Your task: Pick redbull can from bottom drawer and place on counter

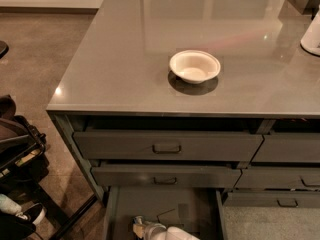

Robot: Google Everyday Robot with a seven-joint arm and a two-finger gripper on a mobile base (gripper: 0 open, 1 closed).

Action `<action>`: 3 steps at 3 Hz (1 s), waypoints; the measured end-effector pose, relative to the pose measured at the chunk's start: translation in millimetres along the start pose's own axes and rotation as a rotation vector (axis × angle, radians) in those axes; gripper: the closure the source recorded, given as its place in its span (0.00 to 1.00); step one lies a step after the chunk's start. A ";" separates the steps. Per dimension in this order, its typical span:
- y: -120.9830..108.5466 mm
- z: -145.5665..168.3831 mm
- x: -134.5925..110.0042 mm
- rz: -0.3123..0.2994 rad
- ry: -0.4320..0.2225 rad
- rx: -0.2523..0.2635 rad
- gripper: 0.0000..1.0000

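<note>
I see my gripper [152, 230] low at the bottom edge, inside the open bottom drawer [145, 201]. It is closed around the redbull can [138, 226]. A white bowl [194, 66] sits on the grey counter [115, 69]. Two handled drawers [166, 145] are above the open one.

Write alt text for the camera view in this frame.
The robot's gripper sits inside the open bottom drawer at the picture's lower edge, gripping a small object that may be the redbull can. Above, handled drawers sit under the glossy grey counter, which holds a white bowl.
</note>
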State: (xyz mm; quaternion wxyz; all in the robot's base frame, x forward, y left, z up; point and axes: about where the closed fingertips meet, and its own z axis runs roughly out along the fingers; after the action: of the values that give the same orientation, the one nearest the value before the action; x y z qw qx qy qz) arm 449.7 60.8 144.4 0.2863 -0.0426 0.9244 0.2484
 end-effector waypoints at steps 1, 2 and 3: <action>0.0 0.0 0.0 0.000 0.000 0.000 1.00; -1.1 -9.2 -7.3 -0.025 0.012 -0.056 1.00; -12.1 -39.2 -5.7 -0.114 0.097 -0.140 1.00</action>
State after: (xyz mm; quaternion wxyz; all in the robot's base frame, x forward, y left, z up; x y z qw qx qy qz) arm 437.2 30.9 170.2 0.2512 -0.1272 0.9137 0.2931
